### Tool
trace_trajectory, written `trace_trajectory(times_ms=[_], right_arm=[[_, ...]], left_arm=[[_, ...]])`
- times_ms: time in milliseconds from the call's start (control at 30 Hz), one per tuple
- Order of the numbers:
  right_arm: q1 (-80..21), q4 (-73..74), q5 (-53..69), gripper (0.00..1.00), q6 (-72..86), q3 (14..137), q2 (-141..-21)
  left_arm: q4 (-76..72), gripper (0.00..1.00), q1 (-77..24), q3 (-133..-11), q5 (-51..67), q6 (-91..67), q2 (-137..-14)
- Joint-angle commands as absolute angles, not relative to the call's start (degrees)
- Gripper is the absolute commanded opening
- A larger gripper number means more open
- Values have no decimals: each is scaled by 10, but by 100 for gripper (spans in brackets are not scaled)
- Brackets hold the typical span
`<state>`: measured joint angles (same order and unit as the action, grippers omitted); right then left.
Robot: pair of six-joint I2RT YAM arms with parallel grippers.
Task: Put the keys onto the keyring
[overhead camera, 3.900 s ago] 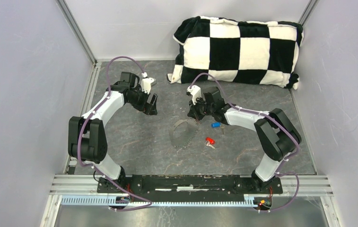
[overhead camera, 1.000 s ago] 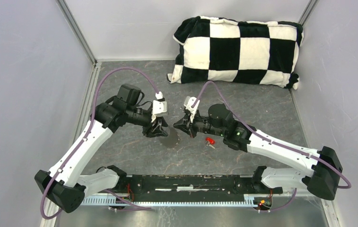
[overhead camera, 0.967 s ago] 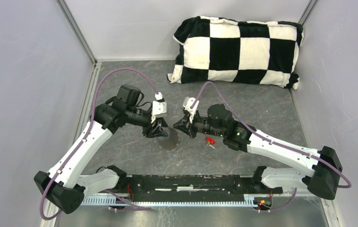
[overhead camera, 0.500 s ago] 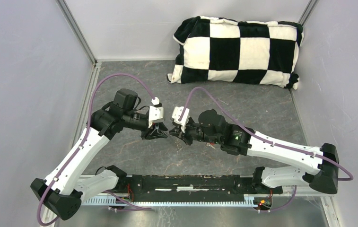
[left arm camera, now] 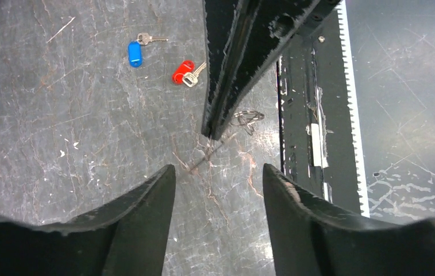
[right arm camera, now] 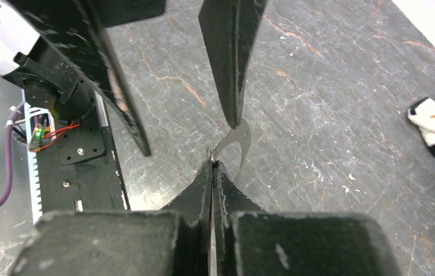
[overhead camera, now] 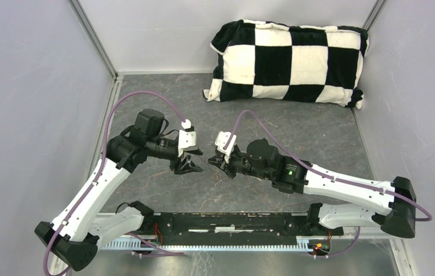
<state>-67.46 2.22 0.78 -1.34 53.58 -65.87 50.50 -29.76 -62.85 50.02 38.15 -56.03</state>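
We found the right tool (right arm camera: 211, 168) pressed together on the keyring (right arm camera: 239, 138), pinching a short curl of its grey band well above the desk (right arm camera: 330, 115). The rest of the loop we could not make out. The left tool (left arm camera: 218, 171) faced it tip to tip with its jaws spread well apart. The band arched up from the pinch and seemed to meet the tip of one of the left fingers (right arm camera: 231, 52). The keys lay on the desk off to one side of both tools, untouched. The blue key (left arm camera: 135, 53) and the red key (left arm camera: 183, 72) were near each other but apart. A checkered pillow (overhead camera: 289, 60) sat at the far edge.
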Motion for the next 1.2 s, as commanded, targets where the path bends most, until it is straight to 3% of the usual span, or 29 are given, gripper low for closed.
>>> trace_trajectory(times_ms=[0, 167, 400, 533, 667, 1167], right_arm=[[-677, -72, -24, 0, 16, 503, -614], [-677, -153, -35, 0, 58, 438, -575], [-678, -187, -8, 0, 79, 426, -567], [-679, -198, -1, 0, 90, 430, -569], [-687, -205, 14, 0, 93, 432, -571], [-709, -169, 28, 0, 70, 448, -585]], left_arm=[[490, 69, -301, -631, 496, 372, -537], [428, 68, -301, -592, 481, 287, -497], [404, 44, -301, -553, 540, 230, -490], [404, 39, -301, -558, 586, 208, -517], [405, 39, -301, -565, 592, 204, -541], [489, 54, -301, -610, 628, 306, -573]])
